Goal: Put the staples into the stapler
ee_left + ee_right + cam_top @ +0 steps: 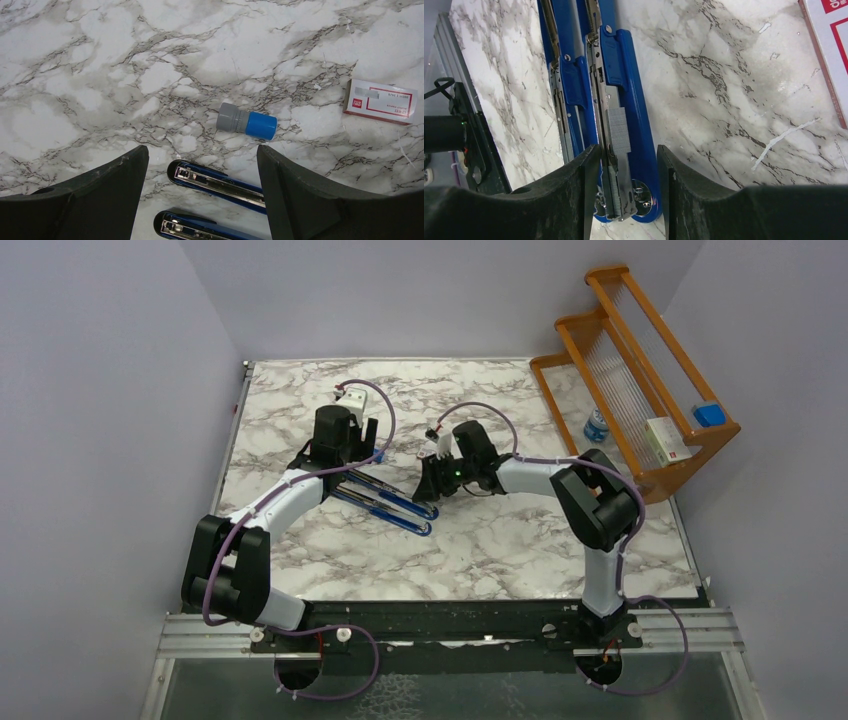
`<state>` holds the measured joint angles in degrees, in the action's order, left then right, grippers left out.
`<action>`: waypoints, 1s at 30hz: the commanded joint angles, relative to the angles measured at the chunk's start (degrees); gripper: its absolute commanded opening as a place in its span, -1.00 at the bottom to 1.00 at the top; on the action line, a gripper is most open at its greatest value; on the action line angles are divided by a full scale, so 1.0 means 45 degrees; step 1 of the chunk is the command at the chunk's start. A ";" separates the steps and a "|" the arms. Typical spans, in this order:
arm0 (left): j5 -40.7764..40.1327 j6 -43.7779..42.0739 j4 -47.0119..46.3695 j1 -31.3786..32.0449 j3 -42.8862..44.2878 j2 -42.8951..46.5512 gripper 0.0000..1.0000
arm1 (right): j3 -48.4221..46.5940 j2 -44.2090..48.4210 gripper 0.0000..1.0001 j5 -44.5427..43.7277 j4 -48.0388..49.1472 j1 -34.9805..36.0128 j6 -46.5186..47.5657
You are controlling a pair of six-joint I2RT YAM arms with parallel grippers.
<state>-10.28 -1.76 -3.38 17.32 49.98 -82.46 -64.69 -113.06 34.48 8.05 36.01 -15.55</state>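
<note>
The right gripper (pixel 627 150) has its two dark fingers partly apart, straddling the rounded end of one arm of a blue stapler (pixel 631 75). It cannot be seen whether the fingertips touch the stapler's sides. Between the fingers, a short grey strip of staples (pixel 618 131) lies in the silver metal channel of that arm, close to its end and free of both fingers. The stapler lies swung open on the white marble table (pixel 734 125), a second open blue stapler running just beside the first. The corner of the white staple box (pixel 830 45) with red print shows at the upper right edge of the right wrist view. The left gripper (pixel 201 150) has its fingers spread wide with nothing clamped between them; the tips of both staplers show in the gap. Just beyond them lies a small grey cylinder with a blue cap (pixel 246 121), on its side, and farther right the staple box lies flat. Seen from above, a wooden rack (pixel 640 380) stands at the table's far right corner.
</note>
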 commanded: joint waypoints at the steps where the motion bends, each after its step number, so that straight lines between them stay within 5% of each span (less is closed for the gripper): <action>1: 0.0278 0.0016 -0.0332 -0.0098 -0.0207 0.0251 0.65 | -0.0249 -0.0355 -0.05 0.0450 0.0453 -0.0081 -0.0162; 18: 0.0308 0.0037 -0.0338 -0.0139 -0.0207 0.0223 0.65 | -0.0250 -0.0448 -0.40 0.0675 0.0862 -0.0131 -0.0264; 30: 0.0319 0.0020 -0.0336 -0.0145 -0.0205 0.0268 0.65 | 0.0344 0.0761 -0.47 -0.0029 0.1381 -0.0141 0.0021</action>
<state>-9.87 -1.76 -3.40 17.19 49.95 -82.46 -63.92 -113.01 36.03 11.84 35.86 -16.56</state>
